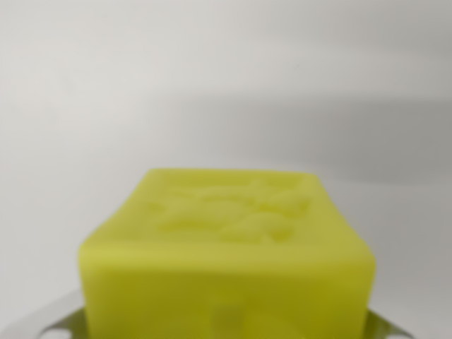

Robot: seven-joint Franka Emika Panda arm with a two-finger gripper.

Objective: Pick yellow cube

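Note:
The yellow cube (226, 247) fills the lower middle of the wrist view, very close to the camera. Its top face carries an embossed pattern. Shiny metal parts of my gripper (226, 326) show at the bottom edge, one finger (49, 321) against the cube's left side and the other against its right side. The jaws stand closed against the cube, which sits between them. The cube's underside and the fingertips are out of the picture.
A plain white, blurred surface (212, 85) lies behind the cube, with a soft grey shadow across its right half. Nothing else is in view.

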